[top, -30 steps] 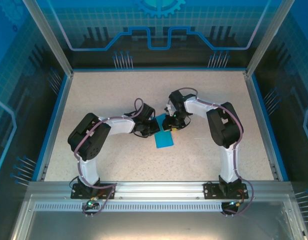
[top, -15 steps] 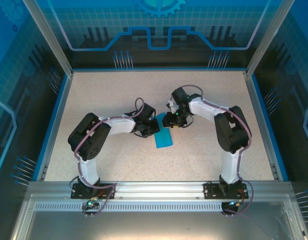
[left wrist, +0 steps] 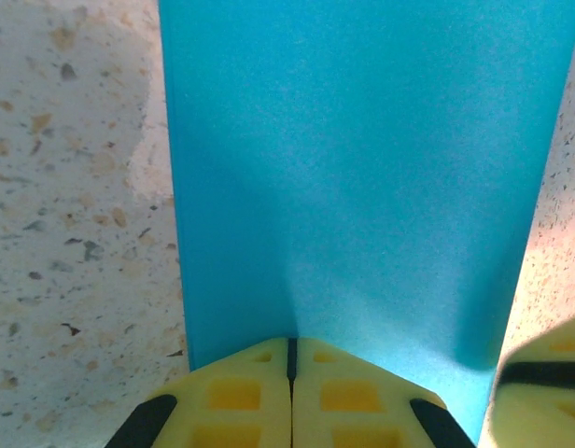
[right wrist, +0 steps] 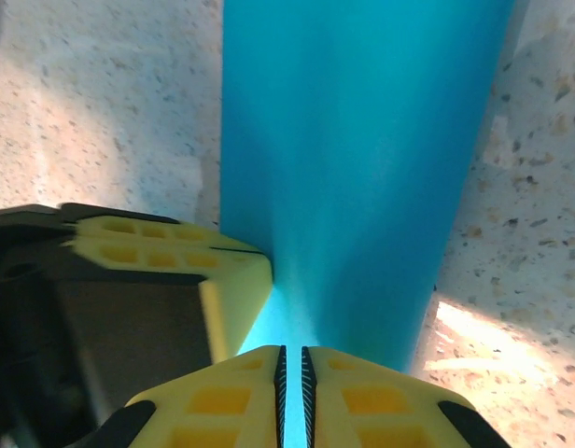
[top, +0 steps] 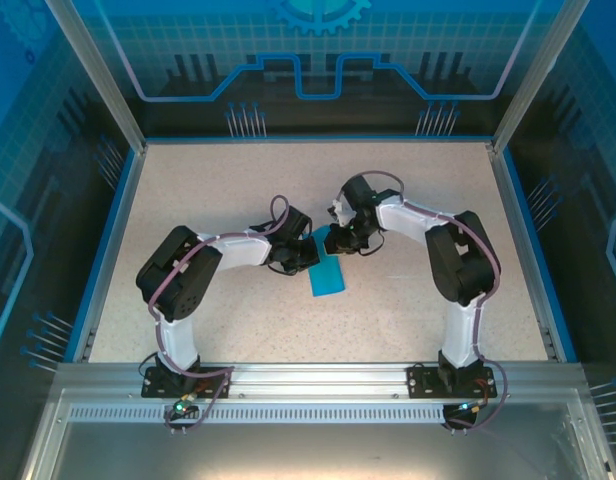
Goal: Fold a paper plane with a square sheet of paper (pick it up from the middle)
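Left claw (left wrist: 290, 357) is clamped on your teal paper (left wrist: 362, 168), right claw is just above it. Speckled beige table (top: 238, 190) beneath, blue-walled enclosure (top: 318, 60) around.

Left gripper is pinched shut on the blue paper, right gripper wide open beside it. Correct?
No: the right gripper is nearly shut over the paper, not gripping it, as the right wrist view shows. The left gripper does grip it.
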